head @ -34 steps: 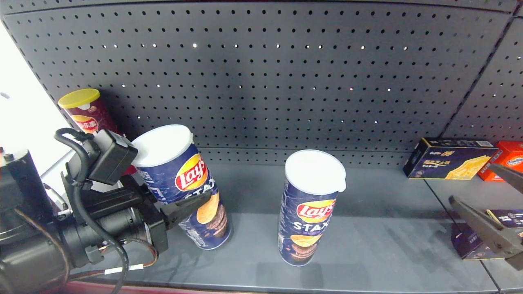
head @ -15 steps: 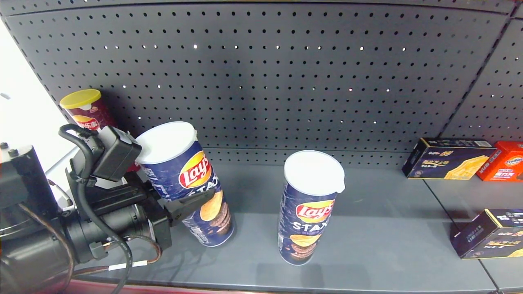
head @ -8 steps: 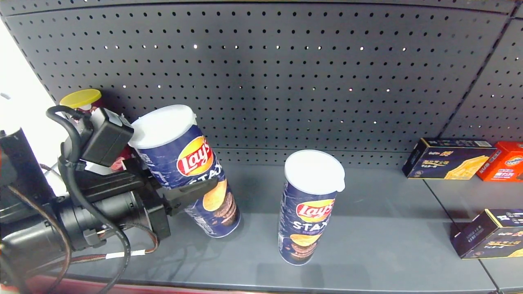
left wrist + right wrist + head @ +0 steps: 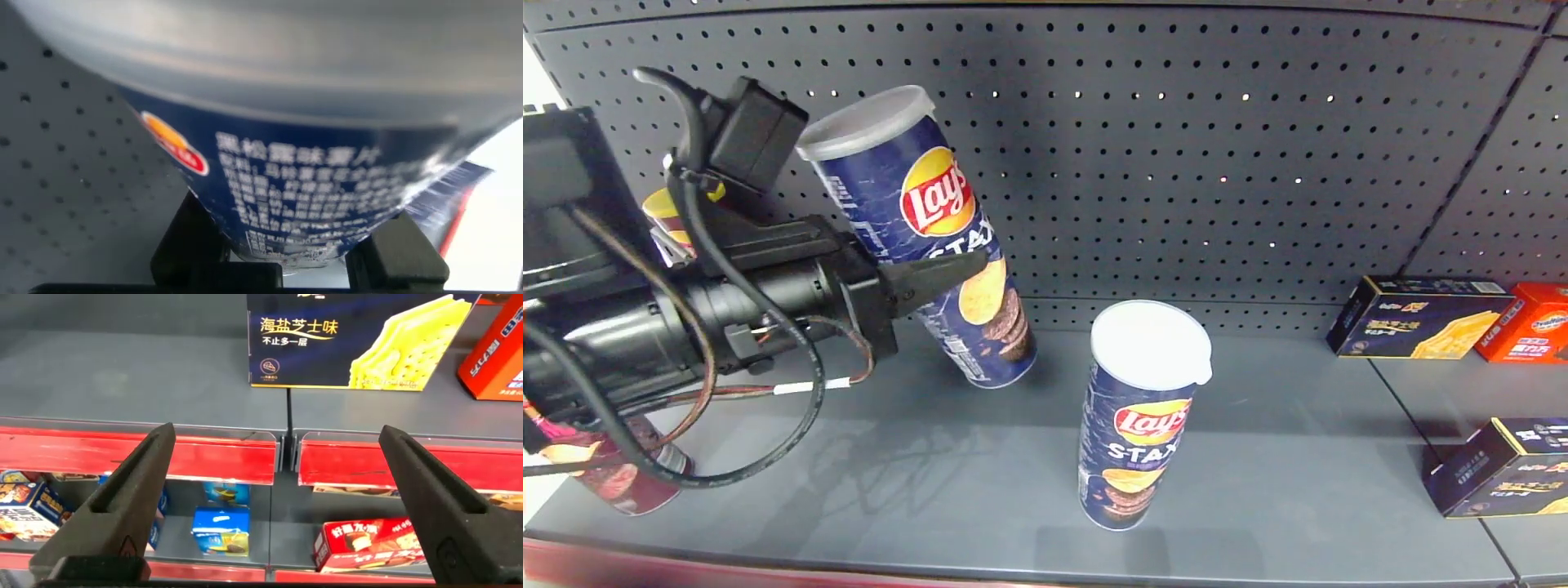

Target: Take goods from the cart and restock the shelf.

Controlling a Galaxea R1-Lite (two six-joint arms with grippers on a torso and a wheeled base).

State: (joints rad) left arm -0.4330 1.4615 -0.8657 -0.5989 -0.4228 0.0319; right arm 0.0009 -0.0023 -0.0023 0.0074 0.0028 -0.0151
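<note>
Grey pegboard shelf (image 4: 1258,457), left gripper (image 4: 935,269) clamped on blue chip can (image 4: 923,204), long axis tilted, whitish lid up-left, right gripper (image 4: 278,431) wide open, empty

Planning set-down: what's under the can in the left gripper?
Bare grey shelf lies below the tilted blue can held by the left gripper. The patch beneath its base is hidden.

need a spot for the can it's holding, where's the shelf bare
Widest bare shelf lies between the standing can and the red can at front left. Also between the standing can and the boxes at right. Right end is crowded.
</note>
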